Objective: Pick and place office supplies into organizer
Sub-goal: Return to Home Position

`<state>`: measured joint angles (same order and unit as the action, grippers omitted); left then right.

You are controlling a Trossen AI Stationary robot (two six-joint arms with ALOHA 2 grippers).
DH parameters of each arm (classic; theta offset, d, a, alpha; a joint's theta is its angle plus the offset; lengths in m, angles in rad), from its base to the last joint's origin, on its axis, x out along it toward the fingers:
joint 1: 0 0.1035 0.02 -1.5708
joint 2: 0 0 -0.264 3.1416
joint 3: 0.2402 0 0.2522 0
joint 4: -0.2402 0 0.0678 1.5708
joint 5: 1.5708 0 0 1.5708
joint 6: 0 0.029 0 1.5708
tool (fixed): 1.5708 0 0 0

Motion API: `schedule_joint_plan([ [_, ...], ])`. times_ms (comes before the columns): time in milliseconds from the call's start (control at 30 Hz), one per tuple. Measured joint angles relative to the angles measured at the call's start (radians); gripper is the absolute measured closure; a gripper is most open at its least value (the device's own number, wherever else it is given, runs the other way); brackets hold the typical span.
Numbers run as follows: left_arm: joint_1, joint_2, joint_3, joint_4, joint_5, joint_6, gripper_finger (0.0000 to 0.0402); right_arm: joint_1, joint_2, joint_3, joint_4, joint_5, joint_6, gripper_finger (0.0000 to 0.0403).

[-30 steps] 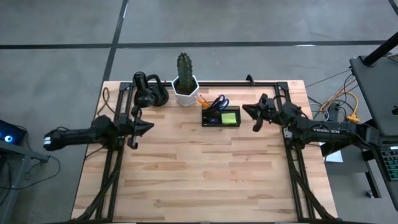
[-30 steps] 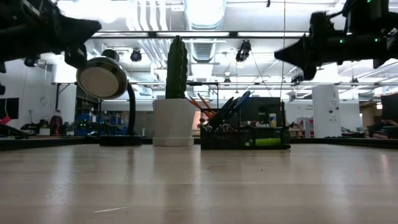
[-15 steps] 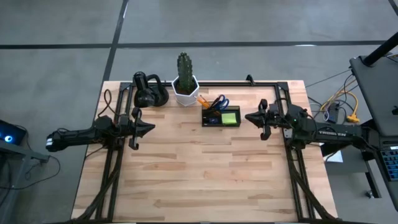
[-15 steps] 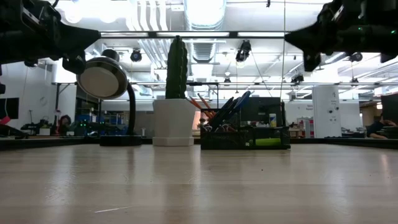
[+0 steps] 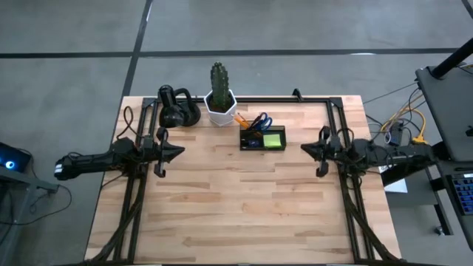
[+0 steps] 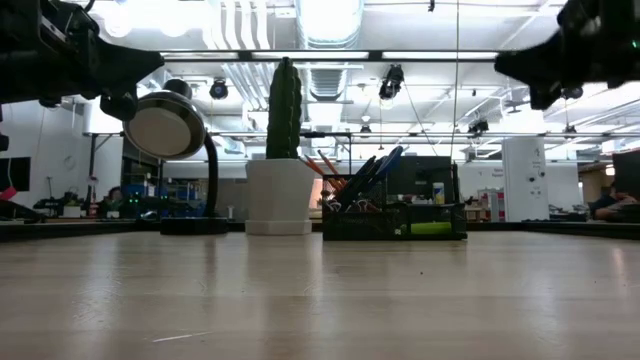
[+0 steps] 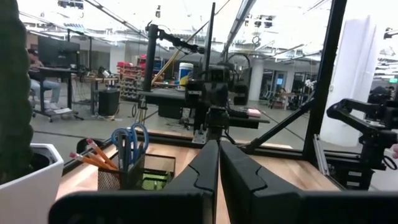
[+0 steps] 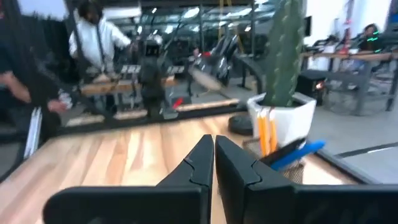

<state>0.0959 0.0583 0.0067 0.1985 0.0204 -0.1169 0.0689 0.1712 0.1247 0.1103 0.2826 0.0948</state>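
Between my left fingers [image 5: 176, 151] and right fingers [image 5: 307, 150] I have bare pale wooden bench [image 5: 236, 203], open from one tip to the other. Just off that line, nearer the right fingers, stands the black wire-mesh organizer box [image 5: 262, 140], blue-handled scissors [image 5: 260, 120] poking up. Beyond it, the white hexagonal cactus pot [image 5: 220, 108] and black rounded lamp [image 5: 178, 111] stand near the far edge.

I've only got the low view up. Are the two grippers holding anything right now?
Observer: The left gripper is shut, with nothing between its fingers, going by its wrist view.
Operator: And the right one?
Observer: The right gripper is shut and empty too.
Operator: What's that green strip I can see?
Observer: From above, it's a green sticky pad lying flat in the organizer, at the end nearer the right arm.
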Motion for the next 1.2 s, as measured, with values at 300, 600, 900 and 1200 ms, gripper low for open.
schedule_joint_plan([
  [300,0.0,0.003,0.0,-0.025,0.001,0.003,0.0402,0.026,-0.017,-0.115,0.08,-0.072,0.075,0.0395],
  [600,0.0,0.028,-0.001,-0.063,0.003,0.019,0.0402,0.025,-0.018,-0.115,0.074,-0.075,0.081,0.0395],
  [900,-0.001,0.038,-0.001,-0.05,0.059,0.018,0.0402,0.024,-0.018,-0.115,0.072,-0.077,0.085,0.0394],
  [1200,-0.001,0.038,-0.002,-0.051,0.086,0.016,0.0402,0.024,-0.009,-0.115,0.057,-0.121,0.143,0.0394],
])
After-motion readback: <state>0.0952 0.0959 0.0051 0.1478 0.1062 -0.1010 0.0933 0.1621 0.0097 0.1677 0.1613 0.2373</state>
